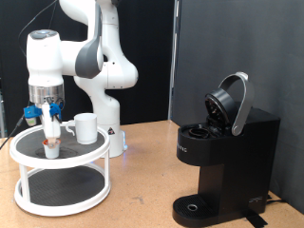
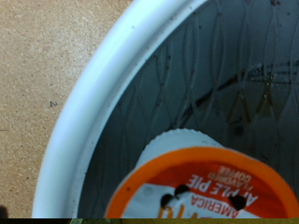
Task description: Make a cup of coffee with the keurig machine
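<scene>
White and round, the two-tier rack (image 1: 59, 160) stood at the exterior view's left, carrying the cup (image 1: 85, 127). Beside the cup the end effector (image 1: 50, 139) reached down over a pod (image 2: 201, 182); I could not tell its grip. The keurig machine (image 1: 224, 157) stood well apart on the table (image 1: 142, 190), lid raised.

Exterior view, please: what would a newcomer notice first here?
The boxy matte black keurig machine at the exterior view's right, its rounded lid hinged open. At the left, the gripper reaches down to a small orange-topped pod on the white two-tier rack, beside the plain white ceramic cup.
</scene>
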### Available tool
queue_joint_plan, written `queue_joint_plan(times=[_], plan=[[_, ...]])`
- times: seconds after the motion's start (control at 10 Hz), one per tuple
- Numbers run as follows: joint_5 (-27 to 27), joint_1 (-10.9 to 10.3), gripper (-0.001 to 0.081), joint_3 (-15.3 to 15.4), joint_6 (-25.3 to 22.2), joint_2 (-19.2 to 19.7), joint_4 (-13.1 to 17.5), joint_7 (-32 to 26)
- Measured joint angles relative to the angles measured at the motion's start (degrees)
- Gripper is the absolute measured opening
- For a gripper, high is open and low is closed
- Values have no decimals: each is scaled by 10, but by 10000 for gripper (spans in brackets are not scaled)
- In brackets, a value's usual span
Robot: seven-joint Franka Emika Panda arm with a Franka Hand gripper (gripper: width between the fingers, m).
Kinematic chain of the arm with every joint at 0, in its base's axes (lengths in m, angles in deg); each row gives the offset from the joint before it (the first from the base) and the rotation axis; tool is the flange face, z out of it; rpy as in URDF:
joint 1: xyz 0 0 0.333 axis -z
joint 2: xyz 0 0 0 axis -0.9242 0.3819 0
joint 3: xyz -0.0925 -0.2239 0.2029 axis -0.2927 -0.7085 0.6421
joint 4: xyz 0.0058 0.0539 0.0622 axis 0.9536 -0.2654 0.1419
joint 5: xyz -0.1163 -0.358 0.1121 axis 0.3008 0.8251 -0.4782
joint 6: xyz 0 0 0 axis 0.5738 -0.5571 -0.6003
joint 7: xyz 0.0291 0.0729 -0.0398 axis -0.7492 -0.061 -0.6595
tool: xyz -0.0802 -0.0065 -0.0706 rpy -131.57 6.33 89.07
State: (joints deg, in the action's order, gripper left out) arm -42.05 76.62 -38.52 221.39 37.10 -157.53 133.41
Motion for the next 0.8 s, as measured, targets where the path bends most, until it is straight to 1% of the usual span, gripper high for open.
queue_joint_plan(times=[0.5, 0.8], plan=[[-1, 0, 734, 0, 31, 0, -26, -1], [0, 0, 724, 0, 38, 0, -33, 0]])
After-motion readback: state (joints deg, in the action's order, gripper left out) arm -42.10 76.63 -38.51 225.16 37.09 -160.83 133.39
